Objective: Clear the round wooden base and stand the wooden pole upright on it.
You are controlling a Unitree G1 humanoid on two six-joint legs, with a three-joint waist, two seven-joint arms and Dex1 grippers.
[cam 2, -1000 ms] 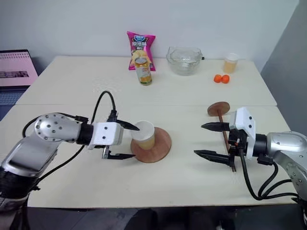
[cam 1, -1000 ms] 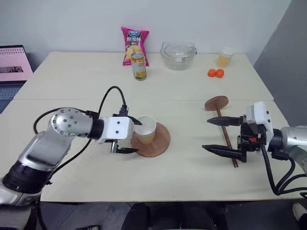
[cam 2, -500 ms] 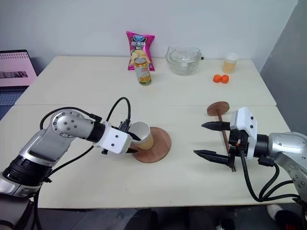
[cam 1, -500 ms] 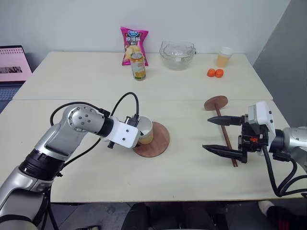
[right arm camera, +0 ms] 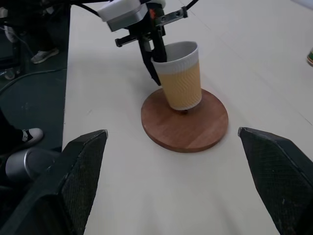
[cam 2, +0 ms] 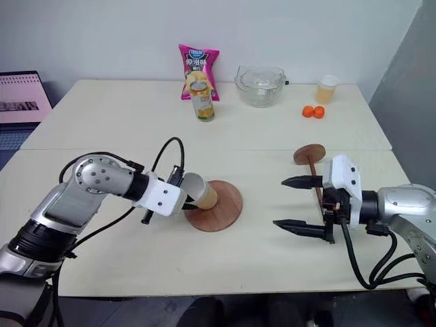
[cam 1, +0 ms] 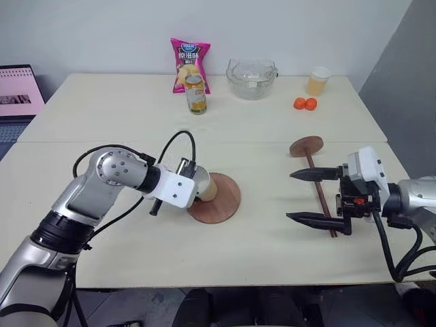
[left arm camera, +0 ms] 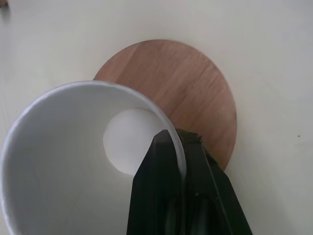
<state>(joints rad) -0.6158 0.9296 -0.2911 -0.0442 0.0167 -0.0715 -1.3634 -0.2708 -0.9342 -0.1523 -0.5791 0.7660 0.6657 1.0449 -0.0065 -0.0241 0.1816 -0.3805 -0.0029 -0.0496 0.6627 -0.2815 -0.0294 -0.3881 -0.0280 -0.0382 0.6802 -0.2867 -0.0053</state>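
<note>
Even, bright, diffuse indoor light falls from overhead, so the pale counter reads clean, with only soft, short shadows under objects. No hard glare, though the glass bowl catches faint highlights. The head views are sharp from near edge to far wall. In the left wrist view the black fingers sit soft and out of focus (very close to the lens), and in the right wrist view the near fingers blur likewise.
</note>
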